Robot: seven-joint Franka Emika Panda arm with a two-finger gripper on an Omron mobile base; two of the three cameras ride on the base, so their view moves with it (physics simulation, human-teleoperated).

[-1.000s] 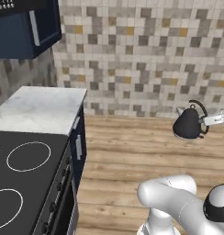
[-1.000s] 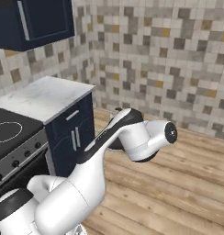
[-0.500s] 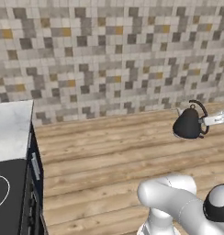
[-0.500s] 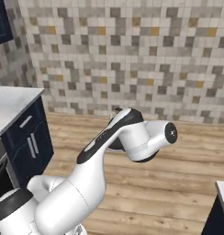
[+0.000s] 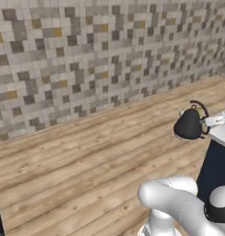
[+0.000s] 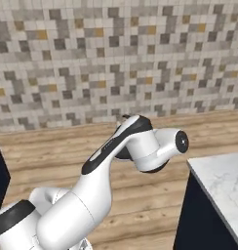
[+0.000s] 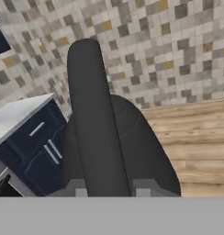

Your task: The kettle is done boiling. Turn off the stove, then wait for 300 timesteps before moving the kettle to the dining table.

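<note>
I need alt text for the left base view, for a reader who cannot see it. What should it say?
A small black kettle hangs in the air at the right, held by its arched handle in the shut claw, above a wooden floor. Behind is a grey, beige and yellow mosaic tile wall. The white arm rises from the lower right, next to a marble top over a navy base.

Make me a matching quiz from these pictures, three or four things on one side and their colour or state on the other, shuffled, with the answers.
Things:
1. small dark rounded kettle
2. tiled mosaic wall
3. plank floor
4. marble table top

Descriptions:
A. light brown wood
B. white-grey, on a navy base
C. hanging in the end effector, off the floor
D. grey, beige and ochre squares

Pairs: 1-C, 2-D, 3-A, 4-B
</note>
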